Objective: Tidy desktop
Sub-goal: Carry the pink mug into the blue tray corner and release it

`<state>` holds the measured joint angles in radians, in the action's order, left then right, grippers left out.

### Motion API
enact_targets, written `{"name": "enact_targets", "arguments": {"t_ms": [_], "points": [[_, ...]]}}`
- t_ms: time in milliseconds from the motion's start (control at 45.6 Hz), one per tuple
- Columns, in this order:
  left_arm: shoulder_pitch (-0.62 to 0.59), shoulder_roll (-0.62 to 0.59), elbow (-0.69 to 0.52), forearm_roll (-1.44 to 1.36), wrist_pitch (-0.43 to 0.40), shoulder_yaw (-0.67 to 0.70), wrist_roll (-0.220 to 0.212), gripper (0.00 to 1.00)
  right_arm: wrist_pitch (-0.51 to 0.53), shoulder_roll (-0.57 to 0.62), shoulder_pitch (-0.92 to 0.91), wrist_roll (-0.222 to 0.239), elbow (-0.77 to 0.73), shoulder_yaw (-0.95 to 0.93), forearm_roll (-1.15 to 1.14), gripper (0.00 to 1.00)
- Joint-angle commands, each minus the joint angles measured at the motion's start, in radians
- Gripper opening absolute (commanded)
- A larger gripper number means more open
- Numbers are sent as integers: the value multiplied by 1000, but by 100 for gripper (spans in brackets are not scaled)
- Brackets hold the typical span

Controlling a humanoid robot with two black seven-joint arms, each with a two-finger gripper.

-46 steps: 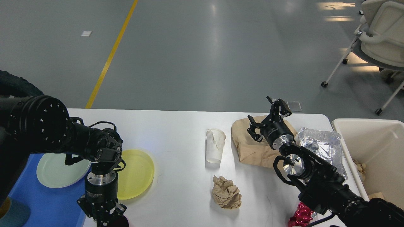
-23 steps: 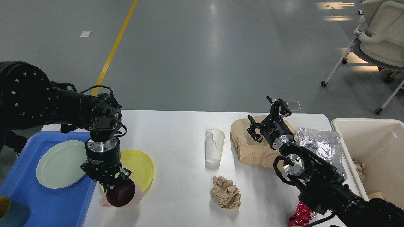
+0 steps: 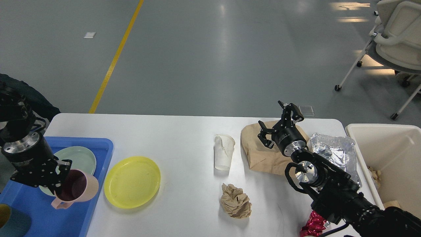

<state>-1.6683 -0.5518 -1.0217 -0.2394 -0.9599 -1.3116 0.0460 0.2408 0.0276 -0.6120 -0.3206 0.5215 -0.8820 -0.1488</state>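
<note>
Two dishes are already over the blue tray (image 3: 98, 144) at the left edge of the desktop (image 3: 184, 138): a pale green plate (image 3: 82, 157) lying in it, and a pink mug (image 3: 79, 187) that the left gripper (image 3: 54, 179) grasps by the rim, hanging tilted above the tray floor and not yet set down. A teal cup (image 3: 10, 223) shows at the tray's near corner. Left on the white top are a yellow plate (image 3: 132, 181) just beside the tray, a dented paper cup (image 3: 223, 152) standing mid-table, a crumpled brown paper ball (image 3: 235, 200) nearer to me, a flattened brown paper bag (image 3: 260, 154), a crinkled foil sheet (image 3: 335, 151) and a red foil scrap (image 3: 312, 223) at the near edge. My right gripper (image 3: 279, 123) hovers over the bag with its fingers spread, holding nothing. The cream bin (image 3: 358, 131) at the right holds some scraps (most of its inside is out of view). By my reckoning the tidying is less than half done: one plate and five pieces of rubbish remain.
</note>
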Motion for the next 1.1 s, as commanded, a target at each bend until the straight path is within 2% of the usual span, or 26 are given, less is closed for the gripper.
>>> {"name": "enact_targets", "arguments": {"t_ms": [0, 263, 504, 723, 1074], "points": [[19, -56, 0, 0, 0, -3, 2, 0, 0, 0, 0, 0, 0, 0, 0, 100], [91, -128, 3, -1, 0, -21, 3, 0, 0, 0, 0, 0, 0, 0, 0, 100], [182, -119, 60, 2, 0, 6, 5, 0, 0, 0, 0, 0, 0, 0, 0, 100], [240, -108, 130, -1, 0, 17, 23, 0, 0, 0, 0, 0, 0, 0, 0, 100], [288, -100, 141, -18, 0, 69, 11, 0, 0, 0, 0, 0, 0, 0, 0, 100]]}}
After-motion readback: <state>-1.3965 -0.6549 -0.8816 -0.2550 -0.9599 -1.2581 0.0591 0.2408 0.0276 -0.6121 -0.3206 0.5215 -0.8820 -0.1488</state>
